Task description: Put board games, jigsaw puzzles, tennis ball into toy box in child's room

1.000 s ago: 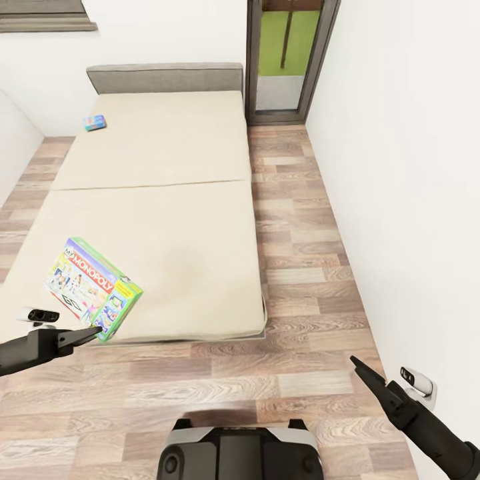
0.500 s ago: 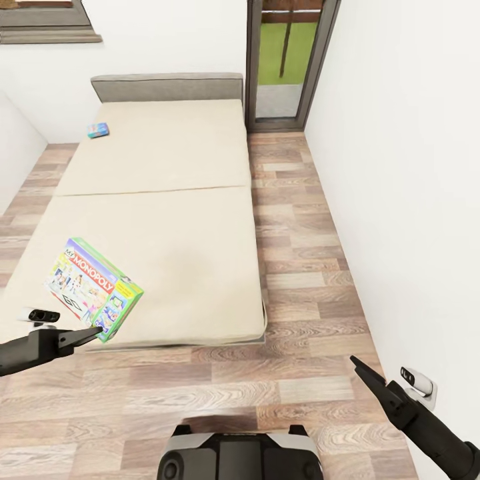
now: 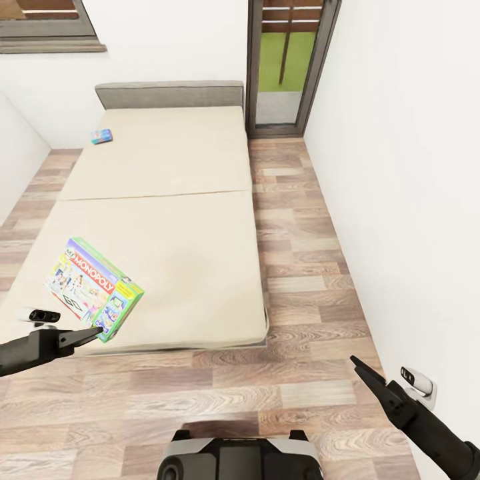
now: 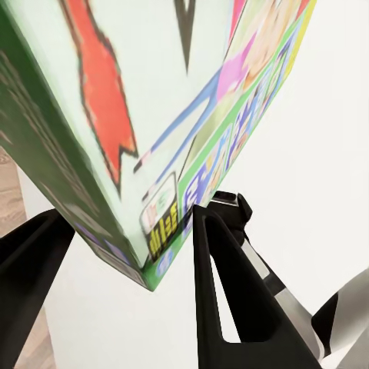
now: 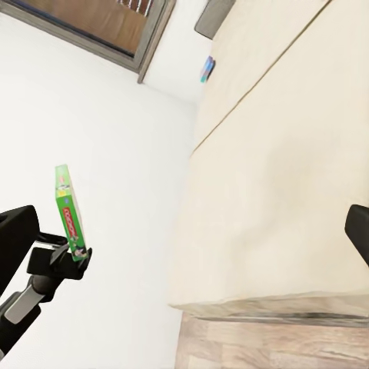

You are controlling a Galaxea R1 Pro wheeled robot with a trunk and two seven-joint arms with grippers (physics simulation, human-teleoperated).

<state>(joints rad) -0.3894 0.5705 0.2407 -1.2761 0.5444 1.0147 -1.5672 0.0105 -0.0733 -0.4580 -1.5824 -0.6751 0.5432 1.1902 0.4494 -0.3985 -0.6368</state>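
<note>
A green-edged Monopoly board game (image 3: pixel 93 288) is held tilted above the bed (image 3: pixel 167 220); a small blue box (image 3: pixel 101 137) lies near its headboard.

The room was small and evenly lit, with plain white walls (image 3: pixel 400 167) all round. A low bed (image 3: pixel 167 220) with a beige mattress in two sections and a grey headboard (image 3: pixel 170 95) stood against the far wall. Wood-plank flooring (image 3: pixel 293 267) ran along the bed's right side and past its foot. Just right of the headboard stood a dark-framed glass door (image 3: pixel 290 67), green ground visible through it. Above and left of the headboard sat a window (image 3: pixel 47 27) with a grey sill.
</note>
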